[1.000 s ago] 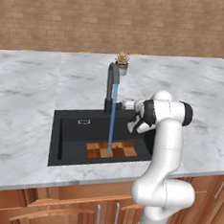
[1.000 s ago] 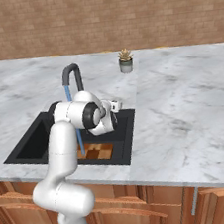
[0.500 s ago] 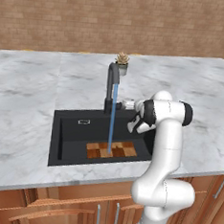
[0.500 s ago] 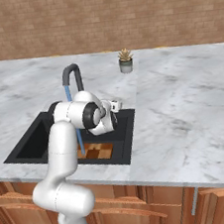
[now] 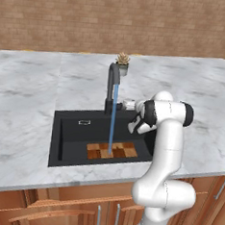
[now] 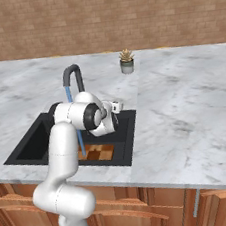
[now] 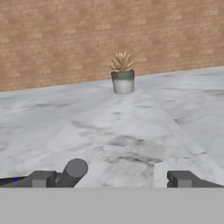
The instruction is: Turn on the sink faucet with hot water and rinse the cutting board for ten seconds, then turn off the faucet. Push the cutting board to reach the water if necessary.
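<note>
From the base views: water (image 5: 113, 119) falling in a thin blue stream from the sink faucet (image 5: 112, 85) onto the cutting board (image 5: 112, 150), lying flat on the floor of the sink (image 5: 69, 135) toward its front right. From the hand view: fingers (image 7: 41, 179) spread wide, hand (image 7: 111, 179) aimed across the marble bench (image 7: 109, 127) at a potted plant (image 7: 122, 72), a dark round knob (image 7: 75, 168) between the fingers, just beside the left one. Nothing changed from a second ago.

- Nothing differs from the earlier pictures: the arm (image 5: 167, 138), the water (image 5: 113, 119) and the cutting board (image 5: 112, 150) are as before.
</note>
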Tool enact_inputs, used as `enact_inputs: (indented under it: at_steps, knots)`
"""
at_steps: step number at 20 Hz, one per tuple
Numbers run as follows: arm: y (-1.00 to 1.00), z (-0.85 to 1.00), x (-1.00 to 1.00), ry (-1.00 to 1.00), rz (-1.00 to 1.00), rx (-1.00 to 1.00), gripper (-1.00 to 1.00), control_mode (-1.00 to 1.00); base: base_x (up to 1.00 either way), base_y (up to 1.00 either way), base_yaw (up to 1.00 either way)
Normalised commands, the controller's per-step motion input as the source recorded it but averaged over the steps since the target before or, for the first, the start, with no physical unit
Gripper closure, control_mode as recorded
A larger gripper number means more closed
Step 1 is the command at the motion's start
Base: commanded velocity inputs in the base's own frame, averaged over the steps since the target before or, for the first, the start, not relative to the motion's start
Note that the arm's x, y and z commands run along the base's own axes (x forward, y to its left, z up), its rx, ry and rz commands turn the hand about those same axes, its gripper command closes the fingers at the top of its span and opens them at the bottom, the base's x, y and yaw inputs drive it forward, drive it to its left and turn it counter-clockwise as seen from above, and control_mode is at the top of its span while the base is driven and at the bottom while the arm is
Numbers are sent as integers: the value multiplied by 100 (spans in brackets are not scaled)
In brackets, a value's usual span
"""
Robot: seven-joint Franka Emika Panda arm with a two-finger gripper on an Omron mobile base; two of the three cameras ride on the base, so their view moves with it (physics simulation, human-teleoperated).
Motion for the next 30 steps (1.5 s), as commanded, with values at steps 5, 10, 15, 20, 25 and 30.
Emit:
enact_inputs:
  at_steps: [5,10,15,20,25,30]
  knots:
    - [0,0,0,0,0,0,-100,-100,0,0,0]
    - [0,0,0,0,0,0,-100,-100,0,0,0]
    - [0,0,0,0,0,0,-100,-100,0,0,0]
    - [0,0,0,0,0,0,-100,-100,0,0,0]
    - [0,0,0,0,0,0,-100,-100,0,0,0]
    - [0,0,0,0,0,0,-100,-100,0,0,0]
